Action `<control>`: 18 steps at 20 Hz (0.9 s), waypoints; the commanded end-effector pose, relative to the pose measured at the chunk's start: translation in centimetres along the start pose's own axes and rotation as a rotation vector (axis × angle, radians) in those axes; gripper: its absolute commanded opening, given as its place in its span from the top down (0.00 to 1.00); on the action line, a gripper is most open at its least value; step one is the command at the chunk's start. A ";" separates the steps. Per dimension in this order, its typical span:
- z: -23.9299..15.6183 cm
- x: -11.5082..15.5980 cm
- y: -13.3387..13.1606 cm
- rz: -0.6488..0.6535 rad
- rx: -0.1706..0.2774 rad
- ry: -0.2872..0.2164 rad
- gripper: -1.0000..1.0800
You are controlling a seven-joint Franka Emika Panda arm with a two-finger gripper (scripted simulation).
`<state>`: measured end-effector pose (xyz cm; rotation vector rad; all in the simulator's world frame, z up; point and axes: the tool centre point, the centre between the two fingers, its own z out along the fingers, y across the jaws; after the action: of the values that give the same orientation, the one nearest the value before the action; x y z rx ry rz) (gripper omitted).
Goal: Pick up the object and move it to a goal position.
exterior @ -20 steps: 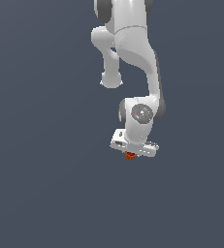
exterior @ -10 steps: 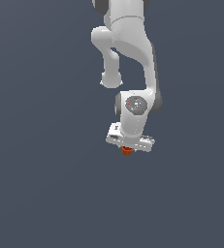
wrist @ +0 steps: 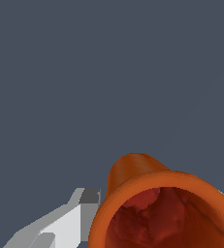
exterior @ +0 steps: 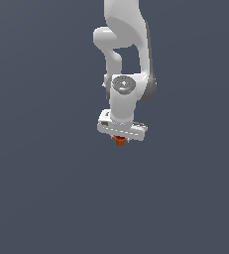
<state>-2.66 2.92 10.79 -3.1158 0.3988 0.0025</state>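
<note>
Object: a tiny orange-red cup (exterior: 119,141), flared at the rim, with a darker, rough-looking hollow (wrist: 164,218) inside.
Where it is: tucked just under the white gripper (exterior: 121,136), right of centre in the exterior view, with nothing visibly beneath it; I judge it is off the ground.
Jaws: clamped on the cup, as best the views show. In the wrist view one grey-white finger (wrist: 67,220) lies against the cup's side; the opposite finger only peeks past the rim.
Arm: the Panda arm (exterior: 128,59) hangs down from the upper edge, wrist turned so the hand points downward.
Weight: judged very light, being far smaller than the hand.
Stiffness: looks rigid, like a moulded shell; little give expected under the pads.
Surface: the outer wall renders smooth, so it may slip if the squeeze loosens.
Shape risk: the wall tapers away from the rim, so pressure could wedge it along the fingers.
Best hold: across the narrower body below the flare, pads on opposite sides.
Goal position: no marker shows in either view.
</note>
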 end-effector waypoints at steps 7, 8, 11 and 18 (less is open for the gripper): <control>-5.5 -3.2 6.0 0.001 0.002 0.001 1.00; -6.1 -3.5 6.8 0.001 0.002 0.001 1.00; -8.1 -4.6 8.9 0.001 0.003 0.001 1.00; -11.6 -6.4 12.8 0.001 0.003 0.001 1.00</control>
<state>-11.52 -7.19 21.69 -3.1132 0.4006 0.0009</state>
